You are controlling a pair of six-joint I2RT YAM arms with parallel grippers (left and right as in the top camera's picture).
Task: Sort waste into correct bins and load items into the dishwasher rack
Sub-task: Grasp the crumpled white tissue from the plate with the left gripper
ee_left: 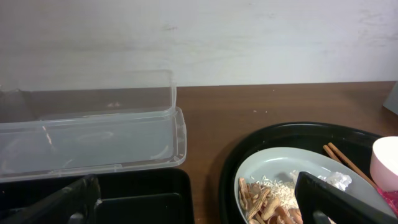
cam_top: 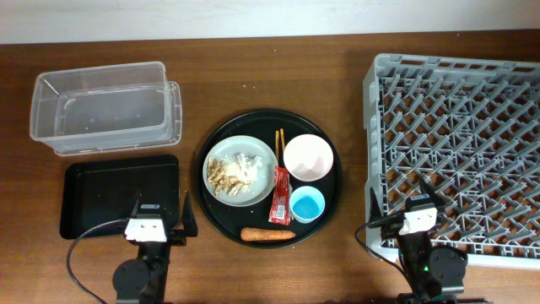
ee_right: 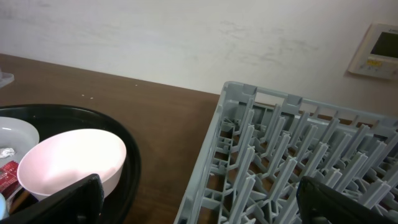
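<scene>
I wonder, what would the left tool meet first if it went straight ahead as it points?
Probably the right end of the clear tub, after passing over a corner of the black tray; depth is unclear.

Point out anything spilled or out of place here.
Little stands out. A small crumb lies on the table beyond the round black tray, and the carrot lies loose at that tray's near edge. No breakage shows.
</scene>
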